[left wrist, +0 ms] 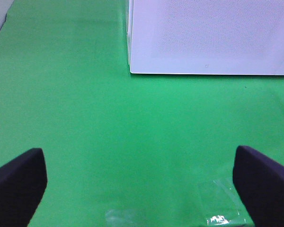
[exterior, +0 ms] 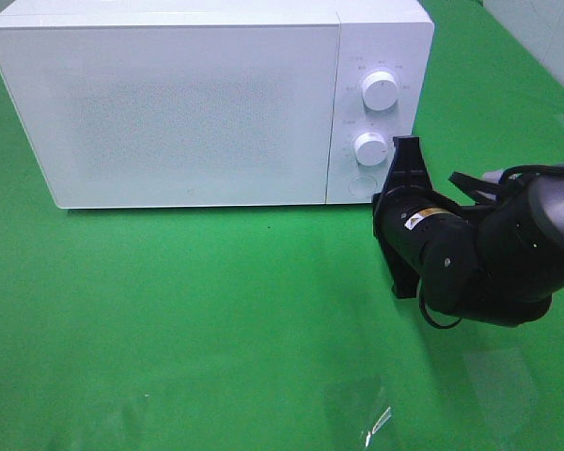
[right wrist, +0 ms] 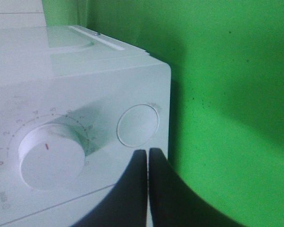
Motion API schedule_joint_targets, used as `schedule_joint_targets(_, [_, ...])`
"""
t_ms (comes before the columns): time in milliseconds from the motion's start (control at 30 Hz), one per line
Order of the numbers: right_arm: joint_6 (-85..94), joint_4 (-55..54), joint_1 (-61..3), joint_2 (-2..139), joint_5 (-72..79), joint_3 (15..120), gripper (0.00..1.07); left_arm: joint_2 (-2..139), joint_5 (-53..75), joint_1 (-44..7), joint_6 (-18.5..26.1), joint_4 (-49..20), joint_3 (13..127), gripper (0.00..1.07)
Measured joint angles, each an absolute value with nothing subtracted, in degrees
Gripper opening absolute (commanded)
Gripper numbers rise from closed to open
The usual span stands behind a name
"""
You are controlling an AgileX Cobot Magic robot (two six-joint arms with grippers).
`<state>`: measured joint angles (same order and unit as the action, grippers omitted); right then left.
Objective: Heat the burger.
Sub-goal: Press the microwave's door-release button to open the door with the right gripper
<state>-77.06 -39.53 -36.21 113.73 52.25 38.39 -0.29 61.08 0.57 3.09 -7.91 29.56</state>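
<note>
1. Left hand (left wrist: 139,170): only your left wrist view shows it. The two dark fingers (left wrist: 19,182) are spread wide with nothing between them, hanging over the bare green surface (left wrist: 85,118). The high view does not show this hand.
2. A clear film (left wrist: 217,201) lies flat on the surface, close to one finger. The high view shows it too (exterior: 362,409), near the front edge.
3. Microwave (exterior: 188,103): white, standing at the back of the surface, with its door (exterior: 169,108) shut. The left wrist view catches just a lower corner of it (left wrist: 208,33).
4. Burger: no view shows it, so you cannot tell where it is.
5. Control panel: upper dial (exterior: 381,91), lower dial (exterior: 370,148) and round button (exterior: 363,184). The right wrist view gives you the lower dial (right wrist: 52,158) and the round button (right wrist: 138,125) close up, which the high view shows too.
6. Right hand (exterior: 406,155): clenched, fingers pressed together and grasping nothing (right wrist: 147,158). The tips sit just beside the round button. You cannot tell whether they touch it.
</note>
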Motion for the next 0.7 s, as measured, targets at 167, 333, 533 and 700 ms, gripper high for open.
schedule_joint_targets(167, [-77.06, -38.33, -34.72, 114.82, 52.2, 40.28, 0.0, -0.29, 61.08, 0.57, 3.09, -7.91, 29.56, 1.01])
schedule_joint_targets(333, [-77.29, -36.67, -33.29, 117.11, 52.08, 42.11, 0.0, -0.29, 61.08, 0.57, 3.09, -7.91, 29.56, 1.01])
schedule_joint_targets(533, [-77.41, -36.1, -32.26, 118.72, 51.91, 43.89, 0.0, -0.29, 61.08, 0.57, 3.09, -7.91, 29.56, 1.01])
schedule_joint_targets(700, [-77.41, -35.07, -31.57, 119.4, 51.8, 45.55, 0.0, -0.29, 61.08, 0.57, 3.09, -7.91, 29.56, 1.01])
